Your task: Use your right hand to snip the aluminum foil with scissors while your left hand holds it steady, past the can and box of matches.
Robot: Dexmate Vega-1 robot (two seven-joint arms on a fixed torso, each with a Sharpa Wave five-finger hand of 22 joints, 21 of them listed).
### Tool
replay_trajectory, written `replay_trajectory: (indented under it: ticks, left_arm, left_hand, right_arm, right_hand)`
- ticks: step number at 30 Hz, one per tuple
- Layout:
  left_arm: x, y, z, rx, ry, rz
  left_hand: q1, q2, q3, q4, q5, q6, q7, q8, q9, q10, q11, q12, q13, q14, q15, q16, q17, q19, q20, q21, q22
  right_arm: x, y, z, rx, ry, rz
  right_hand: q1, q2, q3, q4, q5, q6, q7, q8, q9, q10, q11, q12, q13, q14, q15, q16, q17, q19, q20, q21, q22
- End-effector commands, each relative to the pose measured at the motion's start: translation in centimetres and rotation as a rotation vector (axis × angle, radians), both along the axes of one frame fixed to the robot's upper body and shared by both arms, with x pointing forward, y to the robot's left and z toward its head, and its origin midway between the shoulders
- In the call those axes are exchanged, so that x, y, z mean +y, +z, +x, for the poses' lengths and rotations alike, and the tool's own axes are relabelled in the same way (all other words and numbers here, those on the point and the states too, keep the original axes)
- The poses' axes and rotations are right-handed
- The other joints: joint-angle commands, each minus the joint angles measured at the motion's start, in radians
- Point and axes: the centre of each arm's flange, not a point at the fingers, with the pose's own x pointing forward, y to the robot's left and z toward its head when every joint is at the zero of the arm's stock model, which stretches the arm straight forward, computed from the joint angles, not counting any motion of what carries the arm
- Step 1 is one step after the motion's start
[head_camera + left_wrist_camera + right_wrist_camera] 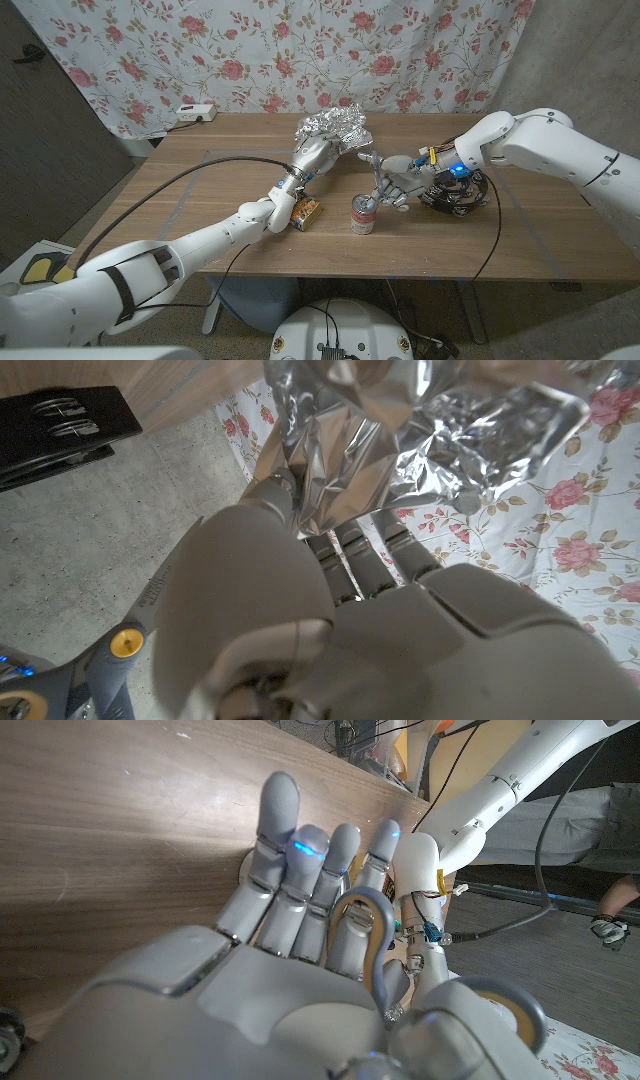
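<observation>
Behind the table point(200, 215), a curtain point(250, 50) printed with red roses hangs across the back of the room, and a white power strip point(192, 114) lies at the table's far edge below it. On the brown wood, well toward the far side from the can point(362, 214), the crumpled aluminum foil point(335, 130) is held up off the surface by the left hand point(312, 157), whose fingers are closed into the lower part of the silver mass; the left wrist view shows those fingers point(345, 550) pressed into the foil's folds. Just right of the can, the right hand point(398, 185) grips the scissors point(372, 172), its fingers through the grey handle loops point(372, 920), the blades reaching toward the foil. A black tambourine point(455, 195) lies further right of the can. The box of matches point(306, 212) lies left of the can, beside the left wrist.
</observation>
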Motion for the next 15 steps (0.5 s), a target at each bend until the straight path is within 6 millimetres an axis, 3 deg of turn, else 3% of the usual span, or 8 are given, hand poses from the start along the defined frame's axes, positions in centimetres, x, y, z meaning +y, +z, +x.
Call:
replay_trajectory:
  ticks: [1,15]
  left_arm:
    - [0.3,-0.3,0.2,0.003,0.001,-0.001]
    - [0.6,-0.6,0.3,0.002,0.002,-0.008]
  left_hand:
    - [0.005,0.007,-0.001,-0.005,0.0,0.008,0.0,-0.004,0.001,0.001,-0.001,-0.007,0.002,0.008,-0.015,-0.004,0.003,0.004,-0.008,-0.002,-0.002]
    - [0.006,0.008,-0.003,-0.007,-0.003,0.01,0.002,-0.006,-0.001,0.004,0.0,-0.01,0.003,0.009,-0.015,-0.01,0.006,0.002,-0.009,-0.002,-0.01]
  right_arm:
    - [0.6,-0.1,0.1,0.02,0.014,-0.043]
    - [-0.2,1.0,0.8,0.012,-0.02,-0.085]
  right_hand:
    - [0.012,0.002,-0.004,-0.003,0.003,-0.116,0.124,0.007,0.001,0.006,0.005,0.001,0.0,0.003,-0.042,0.0,0.004,0.007,-0.061,-0.002,0.004]
    - [0.015,0.002,-0.004,-0.003,0.003,-0.116,0.127,0.008,-0.001,0.003,0.006,-0.002,-0.001,0.002,-0.042,-0.015,0.001,0.008,-0.06,-0.003,0.003]
